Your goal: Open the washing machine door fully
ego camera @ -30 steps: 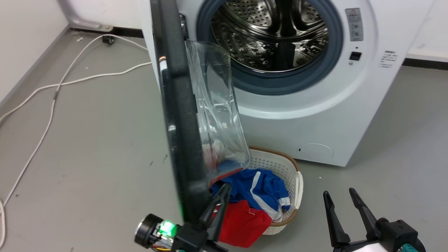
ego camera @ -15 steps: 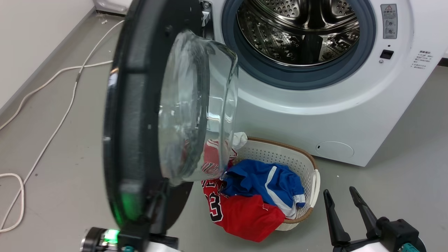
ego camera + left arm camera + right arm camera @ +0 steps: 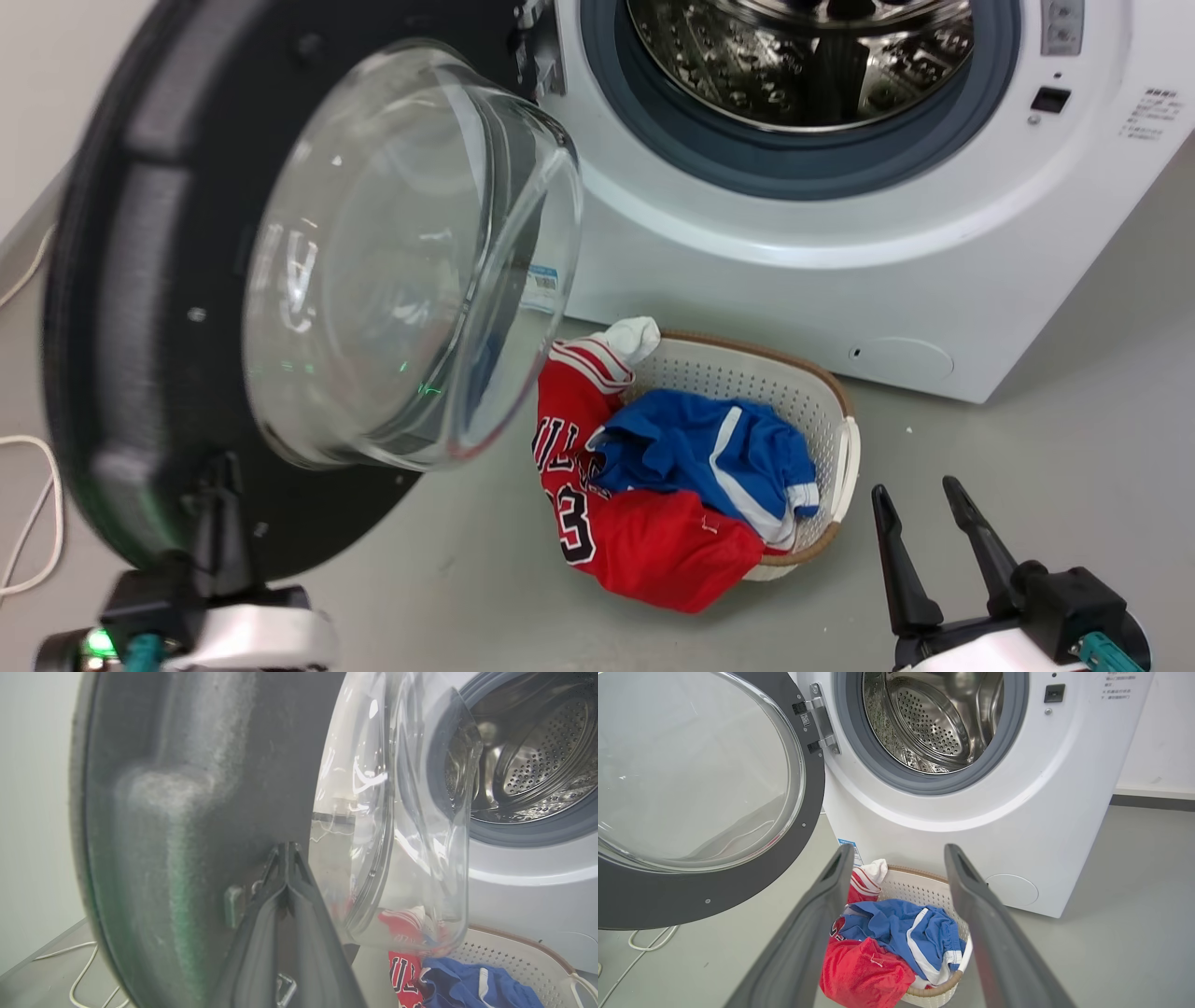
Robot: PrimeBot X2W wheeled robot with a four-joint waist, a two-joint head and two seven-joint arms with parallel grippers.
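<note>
While the door [image 3: 121,280] hangs wide at the frame's left, off the machine [image 3: 747,271], the left gripper [image 3: 221,485], fingers pressed together, leans on its black rim, which looks stiff, heavy and safer to push than the slick glass, while the right gripper [image 3: 915,487] sits spread, idle.

Black glass-bowled washing machine door [image 3: 140,280] swung wide, white washing machine [image 3: 840,280] drum exposed
</note>
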